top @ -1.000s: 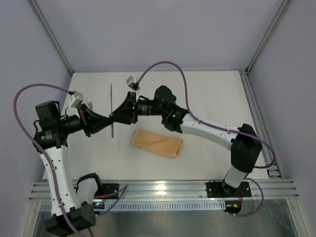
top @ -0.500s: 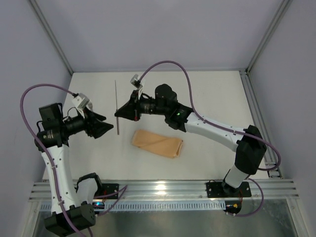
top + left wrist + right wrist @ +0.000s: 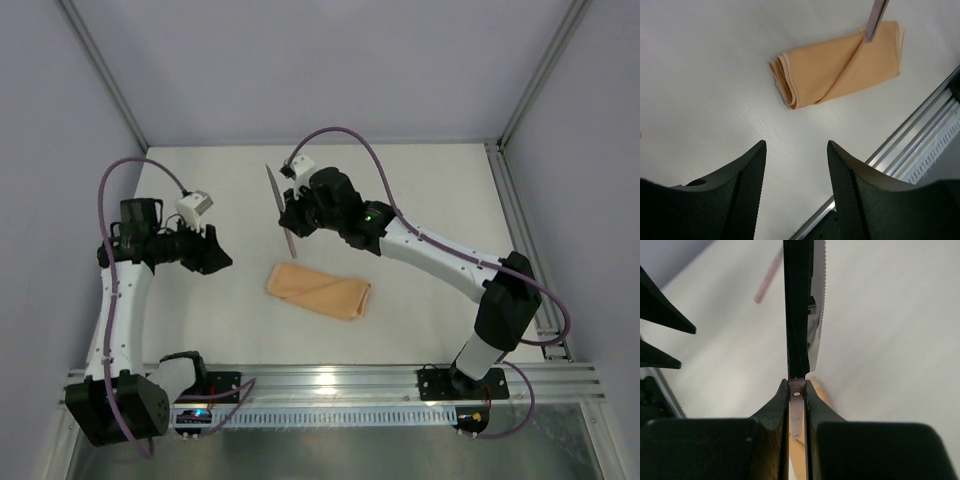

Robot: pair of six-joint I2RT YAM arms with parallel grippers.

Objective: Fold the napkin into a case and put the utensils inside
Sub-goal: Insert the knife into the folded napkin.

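Utensil (image 3: pixel 875 20), mostly beyond top edge

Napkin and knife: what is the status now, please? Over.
Left pincer open, empty. Right pincer shut on knife, held off the table. Napkin folded, lying on table. Nothing seen blocking it.

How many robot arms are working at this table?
2. The left arm stands at the left, the left gripper open and empty. The right arm reaches in from the right, the right gripper clamping a utensil beyond the folded napkin. None seems hidden.
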